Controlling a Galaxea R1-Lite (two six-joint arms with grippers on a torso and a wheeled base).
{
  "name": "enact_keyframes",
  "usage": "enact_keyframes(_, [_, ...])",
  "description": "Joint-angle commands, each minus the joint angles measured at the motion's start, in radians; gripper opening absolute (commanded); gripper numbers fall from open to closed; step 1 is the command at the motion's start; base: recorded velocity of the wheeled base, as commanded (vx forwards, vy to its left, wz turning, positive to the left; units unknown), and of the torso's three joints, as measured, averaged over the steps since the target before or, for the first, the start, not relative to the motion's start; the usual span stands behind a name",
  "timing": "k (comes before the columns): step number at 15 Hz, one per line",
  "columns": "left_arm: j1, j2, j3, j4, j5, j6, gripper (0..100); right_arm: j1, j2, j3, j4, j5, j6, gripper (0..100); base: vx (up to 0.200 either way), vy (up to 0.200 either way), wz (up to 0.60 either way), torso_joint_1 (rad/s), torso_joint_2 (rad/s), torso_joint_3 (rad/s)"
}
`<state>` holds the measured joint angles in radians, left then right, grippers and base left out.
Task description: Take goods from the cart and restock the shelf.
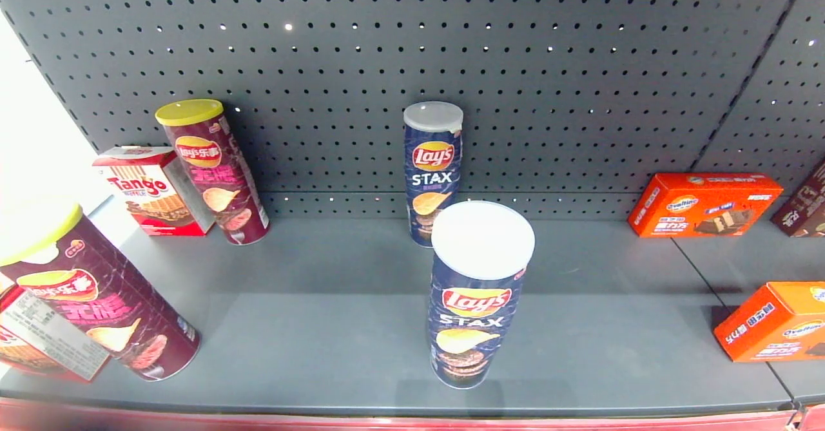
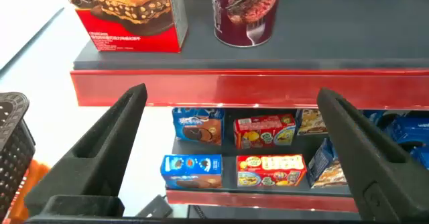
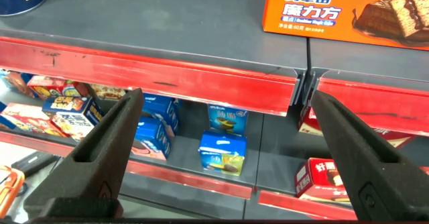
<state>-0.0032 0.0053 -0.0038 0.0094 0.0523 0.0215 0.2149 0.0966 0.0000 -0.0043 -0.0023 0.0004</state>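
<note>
Left tool (image 2: 232,96) and right tool (image 3: 228,95) gape; maroon can (image 2: 244,13) shows cut off.

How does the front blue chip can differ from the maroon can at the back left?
The front blue can has a dark blue body and whitish lid; the back maroon can has a maroon body and yellow lid. The blue can stands near the front edge of the shelf; the maroon can stands near the back panel beside a wafer box. Both are lidded tubes standing on end.
</note>
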Motion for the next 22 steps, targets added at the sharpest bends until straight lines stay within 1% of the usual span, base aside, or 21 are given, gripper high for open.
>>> enact_keyframes(1, [0.0,0.005,-0.001,0.0,0.0,0.0,100,0.001,0.002,0.0,0.0,0.001,0.0,100,0.0,0.0,0.0,0.0,0.0,0.0])
enact_keyframes(2, [0.0,0.005,0.001,0.0,-0.005,0.005,100,0.001,0.002,0.0,0.0,-0.001,0.001,100,0.0,0.0,0.0,0.0,0.0,0.0])
enact_keyframes(4, [0.0,0.005,0.001,0.0,-0.019,0.021,100,-0.043,0.023,-0.003,-0.002,-0.024,-0.073,100,0.0,0.0,0.0,0.0,0.0,0.0])
enact_keyframes(5, [0.0,0.005,0.001,0.0,-0.019,0.021,100,-0.043,0.023,-0.003,-0.002,-0.024,-0.073,100,0.0,0.0,0.0,0.0,0.0,0.0])
enact_keyframes(6, [0.0,0.005,0.001,-0.002,-0.02,0.023,100,-0.088,0.04,-0.055,-0.002,-0.028,-0.046,100,0.0,0.0,0.0,0.0,0.0,0.0])
enact_keyframes(7, [0.0,0.005,0.001,0.0,-0.02,0.023,100,-0.104,0.167,-0.245,0.004,-0.027,-0.002,100,0.0,0.0,0.0,0.0,0.0,0.0])
enact_keyframes(8, [0.0,0.005,0.001,0.0,-0.02,0.025,100,-0.101,0.426,-0.46,0.021,-0.024,0.089,100,0.0,0.0,0.0,0.0,0.0,0.0])
enact_keyframes(9, [0.0,0.005,0.001,0.0,-0.026,0.025,100,-0.095,0.535,-0.6,0.027,-0.018,0.093,100,0.0,0.0,0.0,0.0,0.0,0.0])
enact_keyframes(10, [-0.001,0.005,0.001,0.0,-0.04,0.025,100,-0.066,0.64,-0.672,0.027,-0.005,0.015,100,0.0,0.0,0.0,0.0,0.0,0.0])
enact_keyframes(11, [0.0,0.005,0.001,0.0,-0.042,0.025,100,-0.019,0.729,-0.695,0.004,0.015,-0.033,100,0.0,0.0,0.0,0.0,0.0,0.0])
enact_keyframes(13, [-0.001,0.005,0.001,0.0,-0.045,0.025,100,0.103,0.856,-0.71,-0.04,0.031,-0.043,100,0.0,0.0,0.0,0.0,0.0,0.0])
enact_keyframes(15, [-0.001,0.005,0.001,0.0,-0.046,0.025,100,0.202,0.943,-0.713,-0.049,0.027,-0.045,100,0.0,0.0,0.0,0.0,0.0,0.0])
enact_keyframes(19, [-0.001,0.005,-0.001,0.001,-0.048,0.02,100,0.347,1.029,-0.683,-0.049,0.022,-0.048,100,0.0,0.0,0.0,0.0,0.0,0.0])
enact_keyframes(20, [0.0,0.005,-0.001,0.001,-0.057,0.02,100,0.383,1.051,-0.681,-0.049,0.021,-0.048,100,0.0,0.0,0.0,0.0,0.0,0.0])
enact_keyframes(22, [0.0,0.005,-0.001,0.001,-0.057,0.02,100,0.416,1.082,-0.684,-0.053,0.021,-0.05,100,0.0,0.0,0.0,0.0,0.0,0.0])
